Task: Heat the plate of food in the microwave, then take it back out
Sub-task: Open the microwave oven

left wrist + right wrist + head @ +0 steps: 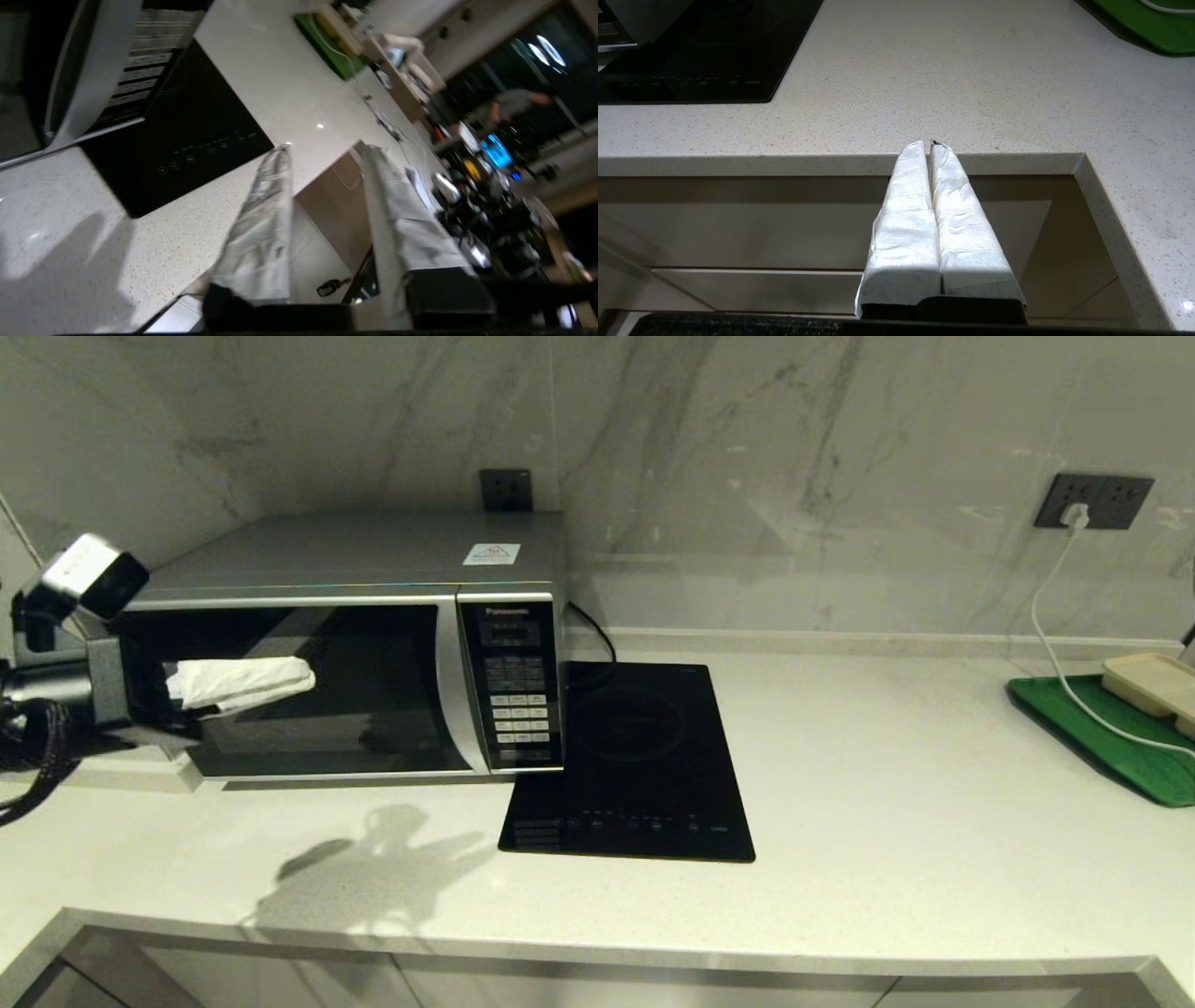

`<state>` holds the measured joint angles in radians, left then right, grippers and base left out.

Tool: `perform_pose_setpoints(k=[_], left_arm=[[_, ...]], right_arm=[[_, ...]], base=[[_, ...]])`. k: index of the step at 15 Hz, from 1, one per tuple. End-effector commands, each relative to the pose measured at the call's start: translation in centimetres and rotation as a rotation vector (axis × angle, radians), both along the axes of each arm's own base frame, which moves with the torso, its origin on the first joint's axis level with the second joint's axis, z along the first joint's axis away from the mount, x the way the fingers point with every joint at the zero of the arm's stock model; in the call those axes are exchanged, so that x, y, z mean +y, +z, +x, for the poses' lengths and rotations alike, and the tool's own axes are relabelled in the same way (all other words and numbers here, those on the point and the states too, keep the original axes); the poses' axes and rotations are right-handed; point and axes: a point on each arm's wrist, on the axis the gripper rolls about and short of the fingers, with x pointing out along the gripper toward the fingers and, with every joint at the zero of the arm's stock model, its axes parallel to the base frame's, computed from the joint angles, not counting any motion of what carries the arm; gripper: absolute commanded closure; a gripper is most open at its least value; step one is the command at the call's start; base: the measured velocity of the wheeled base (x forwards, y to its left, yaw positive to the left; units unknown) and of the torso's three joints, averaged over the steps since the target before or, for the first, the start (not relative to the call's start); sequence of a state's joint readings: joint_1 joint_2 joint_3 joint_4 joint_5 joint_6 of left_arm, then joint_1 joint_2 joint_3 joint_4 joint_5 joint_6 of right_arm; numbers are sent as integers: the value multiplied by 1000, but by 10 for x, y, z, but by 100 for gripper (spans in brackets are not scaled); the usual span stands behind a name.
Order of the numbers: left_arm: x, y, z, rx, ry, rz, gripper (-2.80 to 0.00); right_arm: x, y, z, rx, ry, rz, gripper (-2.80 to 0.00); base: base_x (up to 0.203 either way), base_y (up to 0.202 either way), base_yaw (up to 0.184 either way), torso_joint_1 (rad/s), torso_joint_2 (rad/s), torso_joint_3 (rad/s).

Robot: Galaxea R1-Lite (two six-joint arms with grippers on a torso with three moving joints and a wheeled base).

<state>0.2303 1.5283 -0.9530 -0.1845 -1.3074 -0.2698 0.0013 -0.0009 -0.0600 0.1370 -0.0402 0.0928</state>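
Marble-walled table (887, 775): microwave (355, 653) door closed; left end effector (243, 683), released, is held before its glass, handle beyond its tips. Right end effector (931, 147) clenched, idle.

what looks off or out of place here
Nothing is spilled or damaged. The microwave is shut and the plate of food is not in view. The left end effector, open, is raised before the door; the right end effector is shut.

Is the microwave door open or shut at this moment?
Shut. The microwave door's dark glass sits flush with the button panel, and the left gripper hovers open in front of it.
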Motion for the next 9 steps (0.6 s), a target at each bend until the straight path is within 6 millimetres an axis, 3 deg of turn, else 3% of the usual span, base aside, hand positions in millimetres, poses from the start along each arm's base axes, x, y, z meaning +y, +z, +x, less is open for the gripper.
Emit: perform_pose_setpoints(k=[1,5,9], left_arm=[[10,-47,29,1,-93,-18,-280],[7,-91,54,-185,-156,77,-280],[-4,-99,82,-254,-145,161,-280]], right_arm=[[0,0,0,2,1,1,0],[0,0,0,2,1,1,0],[0,0,0,2,1,1,0]], base=[[0,0,0,0,0,0],[0,0,0,0,0,0],[0,0,0,0,0,0]])
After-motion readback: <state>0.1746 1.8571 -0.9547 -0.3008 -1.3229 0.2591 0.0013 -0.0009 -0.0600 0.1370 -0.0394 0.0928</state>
